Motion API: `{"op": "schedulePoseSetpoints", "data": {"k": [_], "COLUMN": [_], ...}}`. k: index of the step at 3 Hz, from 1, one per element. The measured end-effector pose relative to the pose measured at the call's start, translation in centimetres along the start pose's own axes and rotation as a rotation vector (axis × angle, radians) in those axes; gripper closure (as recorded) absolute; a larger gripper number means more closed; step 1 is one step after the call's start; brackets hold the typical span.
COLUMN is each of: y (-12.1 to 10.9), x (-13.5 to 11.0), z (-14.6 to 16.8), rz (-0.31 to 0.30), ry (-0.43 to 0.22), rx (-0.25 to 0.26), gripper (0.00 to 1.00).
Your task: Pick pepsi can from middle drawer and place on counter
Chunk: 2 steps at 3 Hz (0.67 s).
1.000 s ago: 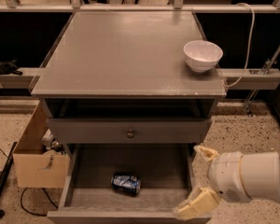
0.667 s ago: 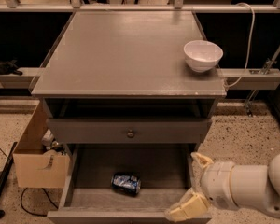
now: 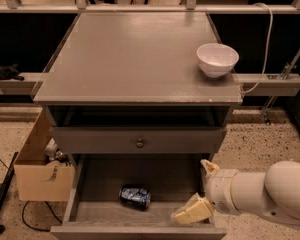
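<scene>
The pepsi can (image 3: 135, 196), blue and dented, lies on its side on the floor of the open middle drawer (image 3: 97, 184), left of centre. My gripper (image 3: 200, 190) reaches in from the right on a white arm. It is open and empty at the drawer's right side, to the right of the can and apart from it. One cream finger (image 3: 192, 211) is low near the drawer's front edge, the other (image 3: 208, 166) is higher. The grey counter (image 3: 135, 59) is the cabinet top above.
A white bowl (image 3: 217, 59) stands at the counter's right edge. A drawer front with a round knob (image 3: 139, 143) is above the open drawer. A cardboard box (image 3: 40, 169) stands on the floor left of the cabinet. A white cable (image 3: 265, 44) hangs at the right.
My gripper and arm have moved left, further over the drawer and closer to the can. The can and the bowl have not moved.
</scene>
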<state>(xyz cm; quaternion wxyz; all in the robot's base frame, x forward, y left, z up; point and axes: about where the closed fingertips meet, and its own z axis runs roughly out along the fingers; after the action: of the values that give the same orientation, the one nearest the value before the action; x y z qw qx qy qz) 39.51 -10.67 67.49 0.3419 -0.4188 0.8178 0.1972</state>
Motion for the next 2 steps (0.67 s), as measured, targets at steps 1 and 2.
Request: {"op": "schedulePoseSetpoints", "data": {"k": [1, 2], "y": [-1.1, -5.2], "x": [0.6, 0.6], "z": [3.7, 11.6], "rz": [0.011, -0.010], "ry": [0.001, -0.009], "rx": [-0.006, 0.027], "gripper": [0.00, 0.00]}}
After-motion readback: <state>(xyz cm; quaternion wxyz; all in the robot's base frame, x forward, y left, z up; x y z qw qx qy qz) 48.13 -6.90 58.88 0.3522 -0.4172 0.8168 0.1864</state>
